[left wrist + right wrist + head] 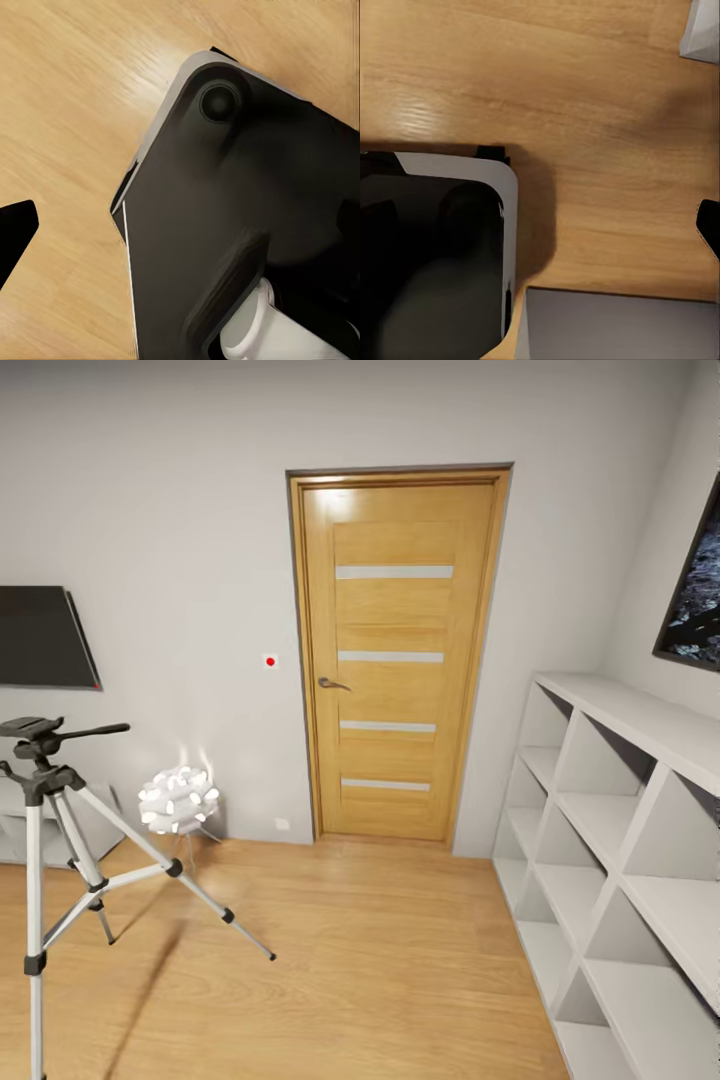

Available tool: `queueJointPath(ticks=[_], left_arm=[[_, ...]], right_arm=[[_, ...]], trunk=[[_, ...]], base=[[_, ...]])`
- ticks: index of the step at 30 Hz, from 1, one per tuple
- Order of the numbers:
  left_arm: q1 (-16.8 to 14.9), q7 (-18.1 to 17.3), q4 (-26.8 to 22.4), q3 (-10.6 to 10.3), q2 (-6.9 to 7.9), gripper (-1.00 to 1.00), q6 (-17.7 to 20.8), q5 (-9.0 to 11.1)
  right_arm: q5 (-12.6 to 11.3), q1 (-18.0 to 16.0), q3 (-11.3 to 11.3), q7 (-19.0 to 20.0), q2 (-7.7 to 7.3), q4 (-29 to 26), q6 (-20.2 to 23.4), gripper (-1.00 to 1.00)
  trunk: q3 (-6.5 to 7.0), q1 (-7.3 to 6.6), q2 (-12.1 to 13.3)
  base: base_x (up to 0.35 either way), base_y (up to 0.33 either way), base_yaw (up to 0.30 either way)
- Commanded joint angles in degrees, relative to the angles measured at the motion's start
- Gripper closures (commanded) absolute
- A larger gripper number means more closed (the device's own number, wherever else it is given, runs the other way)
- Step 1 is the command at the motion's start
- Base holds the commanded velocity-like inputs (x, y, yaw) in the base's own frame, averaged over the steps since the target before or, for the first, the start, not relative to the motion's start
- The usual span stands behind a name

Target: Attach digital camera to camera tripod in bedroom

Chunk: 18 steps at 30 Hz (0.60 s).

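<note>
The camera tripod (45, 780) stands on the light wood floor at the left of the head view, silver legs spread. Its black head (35, 738) is bare, and the long handle (95, 731) points right. The digital camera is out of view. In the left wrist view one black fingertip (15, 232) pokes in over the floor beside my dark base (247, 210). In the right wrist view another black fingertip (710, 225) shows at the frame edge above the floor. Whether either gripper is open or shut cannot be told.
A closed wooden door (392, 660) is straight ahead. A white ball lamp (178, 798) stands just right of the tripod. White cube shelving (640, 720) lines the right wall under a dark picture (695, 600). A dark screen (40, 637) hangs on the left wall.
</note>
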Motion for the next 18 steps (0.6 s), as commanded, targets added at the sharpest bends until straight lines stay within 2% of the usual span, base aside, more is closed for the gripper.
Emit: queueJointPath(ticks=[1,8,18], left_arm=[[0.01,0.15,-0.02,0.18,-0.01,-1.00,-0.11,-0.14],[0.01,0.15,-0.04,0.20,-0.06,-1.00,-0.16,-0.14],[0.01,0.15,-0.03,0.21,-0.02,-1.00,-0.19,-0.14]], right_arm=[[-0.60,-0.05,0.44,0.27,0.01,0.18,-0.26,-1.00],[-0.60,-0.08,0.44,0.28,-0.01,0.18,-0.27,-1.00],[-0.69,-0.08,0.40,0.08,0.28,0.18,-0.14,-1.00]], trunk=[[-0.01,0.03,-0.03],[-0.01,0.03,-0.03],[-0.01,0.03,-0.03]], base=[[0.148,-0.245,0.000],[0.141,-0.223,0.000],[0.032,-0.041,0.000]])
